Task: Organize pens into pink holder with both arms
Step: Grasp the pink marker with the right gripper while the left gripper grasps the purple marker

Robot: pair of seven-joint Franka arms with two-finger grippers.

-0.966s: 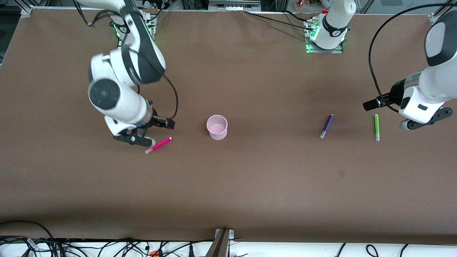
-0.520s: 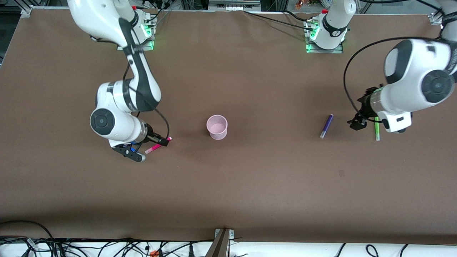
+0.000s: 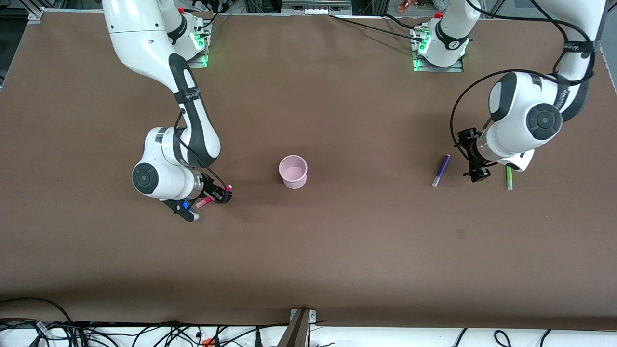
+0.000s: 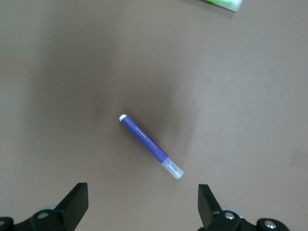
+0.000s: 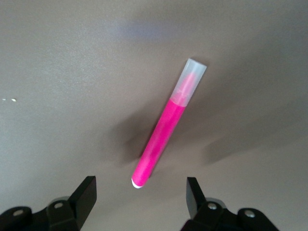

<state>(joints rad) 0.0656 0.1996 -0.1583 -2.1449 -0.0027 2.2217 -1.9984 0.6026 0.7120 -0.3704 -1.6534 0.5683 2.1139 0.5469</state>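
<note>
The right hand [image 3: 214,195] hangs low over the magenta-pink pen [image 3: 203,202], toward the right arm's end of the surface [image 3: 337,241]. In the right wrist view, the right hand [image 5: 139,197] is open, its two fingers [image 5: 85,195] spread wide with the magenta-pink pen [image 5: 166,127] lying flat on the surface between their lines, not touched by either finger. The pen's pale translucent end points away from the hand.

The left hand [image 3: 475,166] is over the surface between the dark purple pen [image 3: 441,170] and the bright green pen [image 3: 508,178], toward the left arm's end. In the left wrist view, the left hand [image 4: 142,207] is open, fingers [image 4: 76,204] well apart, and the dark purple pen [image 4: 150,146] lies flat and slanted ahead of the gap, clear of both fingers. A corner of the bright green pen [image 4: 222,4] shows at the picture's edge.

The pink holder [image 3: 293,171] stands upright mid-surface, between the two hands and well apart from each. No pen is visible inside it.
</note>
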